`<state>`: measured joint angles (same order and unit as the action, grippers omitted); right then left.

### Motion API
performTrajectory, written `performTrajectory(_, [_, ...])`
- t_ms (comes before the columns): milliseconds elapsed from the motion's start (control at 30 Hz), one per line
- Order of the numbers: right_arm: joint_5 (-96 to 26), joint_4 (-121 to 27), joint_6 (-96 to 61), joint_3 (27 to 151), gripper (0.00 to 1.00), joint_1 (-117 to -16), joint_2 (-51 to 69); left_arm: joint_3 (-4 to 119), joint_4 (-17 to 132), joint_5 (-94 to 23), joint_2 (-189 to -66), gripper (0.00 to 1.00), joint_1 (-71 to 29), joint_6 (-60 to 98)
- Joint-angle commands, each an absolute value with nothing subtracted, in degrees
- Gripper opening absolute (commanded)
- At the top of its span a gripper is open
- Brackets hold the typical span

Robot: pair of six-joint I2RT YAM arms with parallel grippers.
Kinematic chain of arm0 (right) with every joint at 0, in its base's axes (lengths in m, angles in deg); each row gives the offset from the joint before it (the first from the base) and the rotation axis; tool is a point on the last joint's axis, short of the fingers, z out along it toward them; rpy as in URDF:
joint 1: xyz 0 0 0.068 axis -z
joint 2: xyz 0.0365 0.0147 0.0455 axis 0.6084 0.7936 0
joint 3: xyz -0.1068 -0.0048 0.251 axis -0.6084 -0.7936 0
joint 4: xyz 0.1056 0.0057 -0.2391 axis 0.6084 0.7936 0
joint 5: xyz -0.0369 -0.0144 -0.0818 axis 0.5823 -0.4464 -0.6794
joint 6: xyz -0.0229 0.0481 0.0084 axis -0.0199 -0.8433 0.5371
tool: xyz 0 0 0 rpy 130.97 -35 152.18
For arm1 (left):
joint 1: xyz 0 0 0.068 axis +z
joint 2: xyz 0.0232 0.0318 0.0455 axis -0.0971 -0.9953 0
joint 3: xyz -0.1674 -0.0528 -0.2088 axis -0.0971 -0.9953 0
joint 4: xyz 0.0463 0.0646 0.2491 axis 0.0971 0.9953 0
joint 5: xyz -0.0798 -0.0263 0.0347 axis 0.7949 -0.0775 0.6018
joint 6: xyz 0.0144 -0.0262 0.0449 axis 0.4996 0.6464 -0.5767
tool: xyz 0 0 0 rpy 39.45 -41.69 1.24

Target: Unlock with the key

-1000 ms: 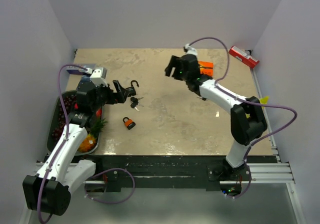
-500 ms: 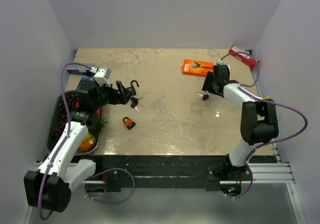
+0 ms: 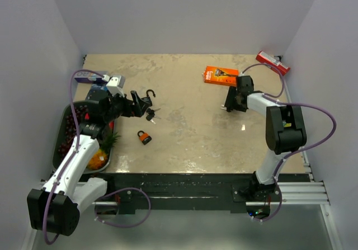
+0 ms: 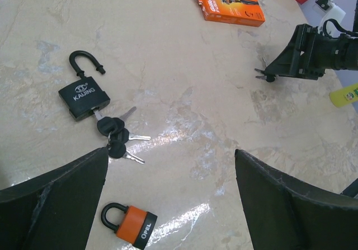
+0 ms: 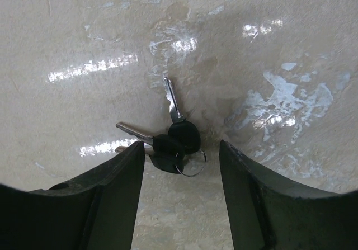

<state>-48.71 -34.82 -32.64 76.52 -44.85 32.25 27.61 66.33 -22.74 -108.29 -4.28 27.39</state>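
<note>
A small orange padlock (image 3: 144, 137) (image 4: 130, 225) lies shut on the table, near my left gripper (image 3: 136, 102) (image 4: 170, 169), which hovers open and empty above it. A black padlock (image 3: 147, 98) (image 4: 84, 98) with its shackle swung open lies further back, a bunch of keys (image 4: 114, 135) stuck in its base. On the right, my right gripper (image 3: 230, 102) (image 5: 182, 163) is down at the table. Its jaws stand apart on either side of a second bunch of black-headed keys (image 5: 176, 141) without touching it. The top view hides that bunch under the gripper.
An orange razor box (image 3: 220, 75) (image 4: 229, 4) lies at the back right, just behind the right gripper. A red object (image 3: 272, 63) sits in the far right corner. A dark tray of fruit (image 3: 59, 149) is at the left edge beside the left arm.
The right arm swung from the middle of the table to the right and dropped over the loose key bunch, its jaws narrowing. The left arm barely moved.
</note>
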Motion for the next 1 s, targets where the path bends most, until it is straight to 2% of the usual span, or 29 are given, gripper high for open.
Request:
performTrajectory(0, [-46.82, -36.19, -32.35, 76.08, 0.57, -44.86, 31.67, 27.41, 63.45, -21.45, -108.36, 0.98, -3.92, 26.38])
performTrajectory(300, [-45.06, -36.98, -32.52, 77.30, 0.52, -44.86, 34.48, 27.32, 63.36, -21.54, -108.36, 0.98, -3.92, 26.56])
performTrajectory(767, [-43.21, -37.42, -32.52, 75.55, 0.20, -45.03, 32.73, 27.23, 63.36, -21.72, -107.83, 0.98, -3.92, 26.56])
performTrajectory(967, [-38.21, -39.61, -33.14, 73.00, 0.07, -44.94, 30.19, 27.14, 63.36, -21.80, -107.83, 0.98, -3.92, 26.56])
